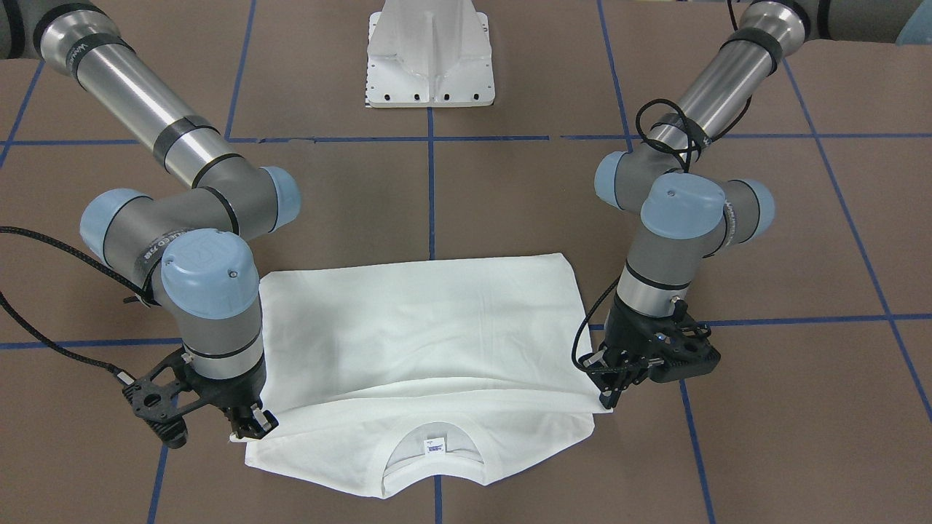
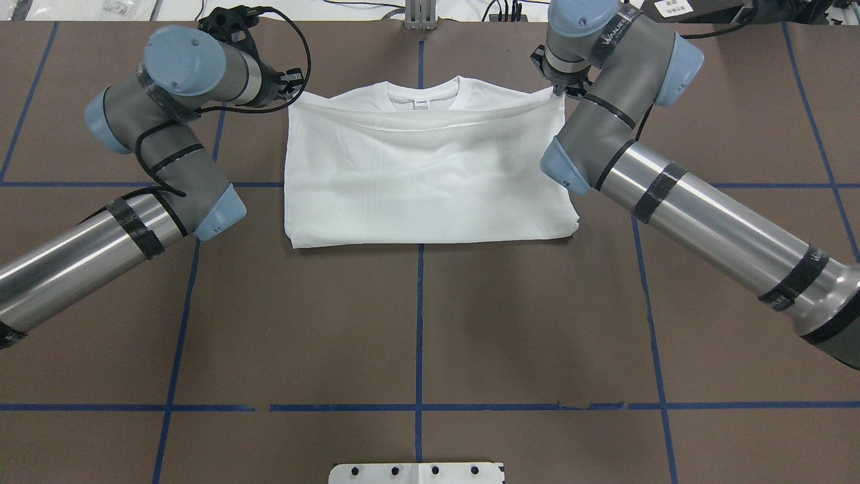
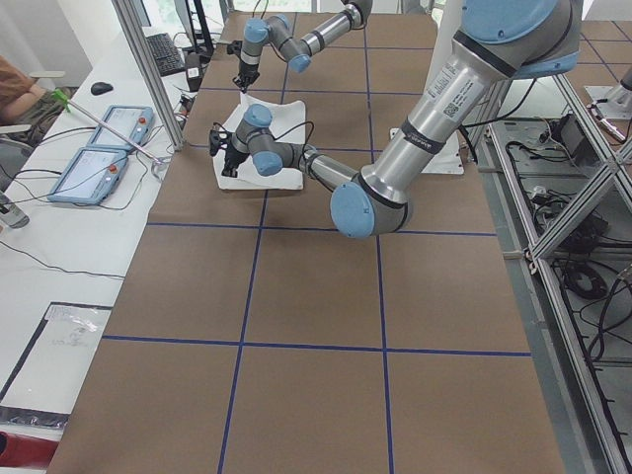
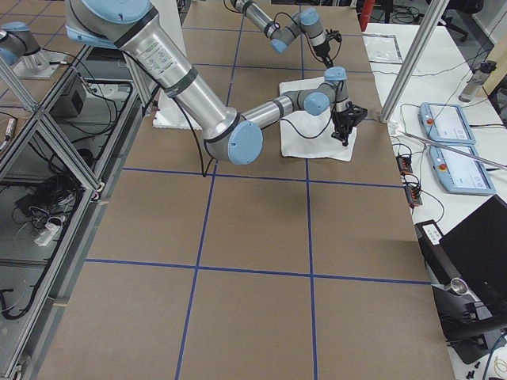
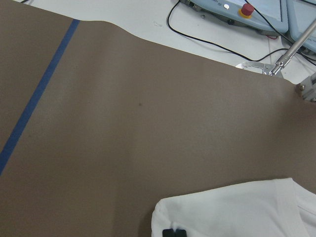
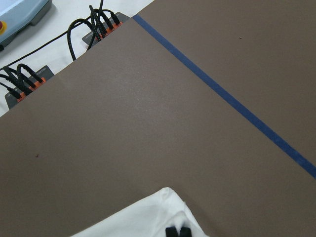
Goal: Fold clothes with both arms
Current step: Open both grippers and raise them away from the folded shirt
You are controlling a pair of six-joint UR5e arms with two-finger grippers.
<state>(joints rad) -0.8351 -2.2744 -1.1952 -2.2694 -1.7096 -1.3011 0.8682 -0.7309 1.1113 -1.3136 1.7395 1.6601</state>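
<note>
Seen from overhead, the white T-shirt (image 2: 430,181) lay flat on the brown table (image 2: 302,323), at twelve o'clock from the table's centre. It was doubled over on itself. The fold line ran along its six o'clock edge, and the collar (image 1: 397,450) with its small neck label (image 1: 435,445) peeked out at twelve. The top layer's free edge stopped just short of that collar, so a band of shoulder showed beyond it.

Both arms were on the far corners of the top layer. The left gripper (image 1: 609,397) sat at the shirt's ten o'clock corner in the overhead view. Its wrist camera showed the two black fingertips (image 5: 174,232) pressed together, with white cloth all around them and no gap visible, so it was pinched on the T-shirt's corner. The right gripper (image 1: 256,428) mirrored it at the two o'clock corner. Its fingertips (image 6: 178,231) were likewise closed tight, right at the tip of the cloth.

Blue tape lines (image 2: 418,323) cut the table into squares, and one ran straight under the shirt's middle. The white pedestal base (image 2: 416,472) sat at six o'clock, well apart from the shirt. Past the table's twelve o'clock edge, a control pendant with a red button (image 5: 247,9) and a row of black cables on orange plugs (image 6: 24,86) rested on the white bench.
</note>
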